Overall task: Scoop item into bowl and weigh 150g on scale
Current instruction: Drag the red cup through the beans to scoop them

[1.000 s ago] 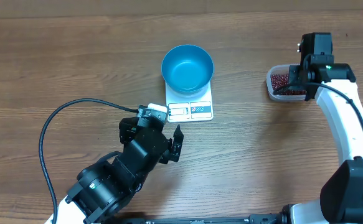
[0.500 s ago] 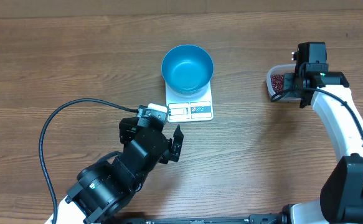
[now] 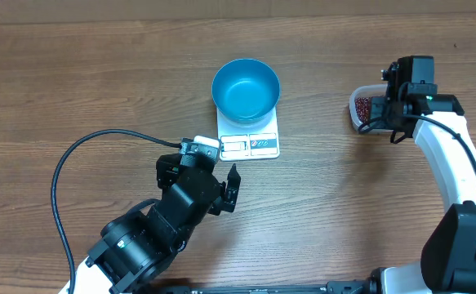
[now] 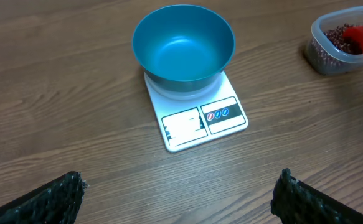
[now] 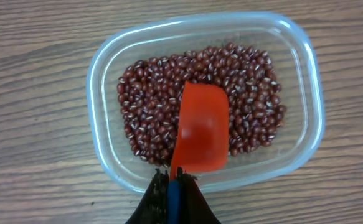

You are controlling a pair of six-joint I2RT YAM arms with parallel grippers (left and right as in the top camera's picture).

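Beans [image 5: 150,106] sit in the clear tub [image 5: 103,68] far right, directly under my right gripper [image 5: 172,185], which is clamped on the scoop [image 5: 200,130] pointing straight into them. The bowl [image 3: 246,88] on the scale [image 3: 250,145] is well left, and the left gripper [image 4: 181,193] is gaping wide.

The blue bowl [image 3: 246,90] sits on the white scale [image 3: 250,145], well apart from the clear tub [image 3: 353,108] of beans [image 3: 366,106].

The readout [image 4: 184,126] on the scale [image 4: 197,93] is illegible.
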